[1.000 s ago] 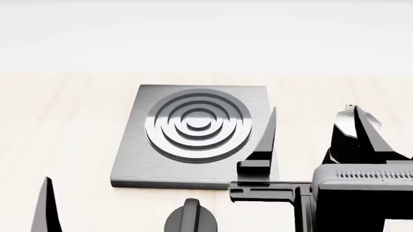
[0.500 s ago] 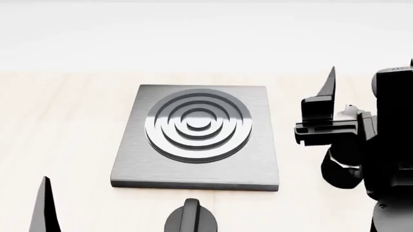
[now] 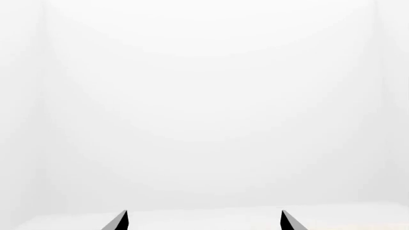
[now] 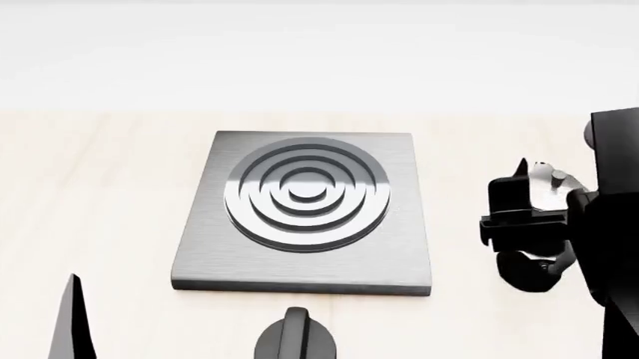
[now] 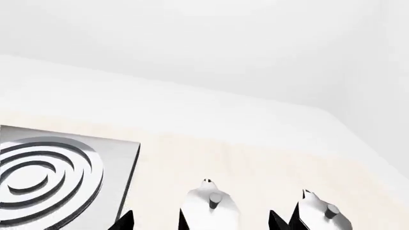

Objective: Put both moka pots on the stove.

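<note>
Stove [image 4: 304, 213]: flat square plate of brushed grey metal on the pale wood-grain table [image 4: 110, 187], bare, with raised concentric rings stepping up to a round centre disc; the right wrist view catches its corner [image 5: 61, 172] with the same rings
Moka pots: both stand on the table off the stove, at about 3 o'clock from it; the right wrist view shows two silver lids, each faceted with a pointed spout lip and a small stubby knob, the nearer pot [image 5: 210, 207] between the fingertips and the second pot [image 5: 323, 215] just beyond one fingertip
Head view of the pots: one silver lid [image 4: 547, 182] with its knob peeks above the black gripper body, and a curved glossy black bulge below it may be a pot's body or handle, hard to tell
Right gripper [image 5: 201, 221]: spread apart, its two thin black pointed tips on either side of the nearer pot's lid without visibly touching it
Left gripper [image 3: 203, 221]: fingers apart with nothing between them, only two sharp black tips showing against a blank white background; one tip [image 4: 72, 321] shows at 7 o'clock in the head view
Dial knob [image 4: 295, 336]: squat round black knob with a raised grip ridge, on the table at 6 o'clock from the stove, just clear of its edge
</note>
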Motion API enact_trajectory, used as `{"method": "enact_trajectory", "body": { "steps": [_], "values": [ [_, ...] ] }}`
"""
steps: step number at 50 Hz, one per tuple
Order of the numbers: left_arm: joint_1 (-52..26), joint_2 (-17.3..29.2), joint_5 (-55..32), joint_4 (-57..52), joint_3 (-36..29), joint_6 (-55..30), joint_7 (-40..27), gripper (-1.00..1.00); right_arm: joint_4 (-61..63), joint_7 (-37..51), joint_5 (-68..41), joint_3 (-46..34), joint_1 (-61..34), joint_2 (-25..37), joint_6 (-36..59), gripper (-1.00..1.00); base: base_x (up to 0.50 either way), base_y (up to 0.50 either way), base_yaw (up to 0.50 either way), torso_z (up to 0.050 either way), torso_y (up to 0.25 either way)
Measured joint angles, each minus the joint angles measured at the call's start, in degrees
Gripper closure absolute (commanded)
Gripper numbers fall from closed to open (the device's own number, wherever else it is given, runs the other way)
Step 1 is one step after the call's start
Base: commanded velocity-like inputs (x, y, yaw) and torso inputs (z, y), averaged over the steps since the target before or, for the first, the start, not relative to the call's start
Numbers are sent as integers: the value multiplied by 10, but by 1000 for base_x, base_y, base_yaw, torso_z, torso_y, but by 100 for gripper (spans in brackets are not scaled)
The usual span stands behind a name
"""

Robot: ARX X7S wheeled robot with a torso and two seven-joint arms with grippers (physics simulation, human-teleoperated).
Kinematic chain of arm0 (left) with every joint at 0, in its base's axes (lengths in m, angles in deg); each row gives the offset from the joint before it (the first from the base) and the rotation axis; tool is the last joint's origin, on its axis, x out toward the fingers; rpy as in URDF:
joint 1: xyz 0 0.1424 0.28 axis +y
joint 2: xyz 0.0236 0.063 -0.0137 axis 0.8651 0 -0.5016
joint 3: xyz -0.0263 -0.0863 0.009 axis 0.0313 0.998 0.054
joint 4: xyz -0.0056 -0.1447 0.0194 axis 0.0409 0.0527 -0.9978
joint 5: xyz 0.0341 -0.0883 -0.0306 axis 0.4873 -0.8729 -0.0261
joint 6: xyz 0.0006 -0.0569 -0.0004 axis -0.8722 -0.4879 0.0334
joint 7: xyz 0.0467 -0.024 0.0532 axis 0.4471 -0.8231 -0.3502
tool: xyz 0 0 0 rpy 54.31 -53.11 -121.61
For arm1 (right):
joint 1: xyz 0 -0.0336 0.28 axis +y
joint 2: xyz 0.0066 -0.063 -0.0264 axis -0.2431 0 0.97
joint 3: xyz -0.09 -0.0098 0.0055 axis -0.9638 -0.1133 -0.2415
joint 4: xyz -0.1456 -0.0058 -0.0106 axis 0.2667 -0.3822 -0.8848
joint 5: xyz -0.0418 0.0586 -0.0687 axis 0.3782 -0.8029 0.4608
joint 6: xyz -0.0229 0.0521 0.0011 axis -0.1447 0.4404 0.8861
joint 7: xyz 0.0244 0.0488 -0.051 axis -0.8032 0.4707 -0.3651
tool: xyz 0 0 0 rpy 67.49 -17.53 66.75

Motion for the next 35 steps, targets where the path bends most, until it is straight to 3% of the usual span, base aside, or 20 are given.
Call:
{"method": "enact_trajectory", "body": {
  "steps": [35],
  "values": [
    [-3, 9, -2, 4, -8, 2, -10, -100, -180, -37, 43, -72, -2, 3, -84, -100, 0, 0, 0, 0, 0]
  ]
}}
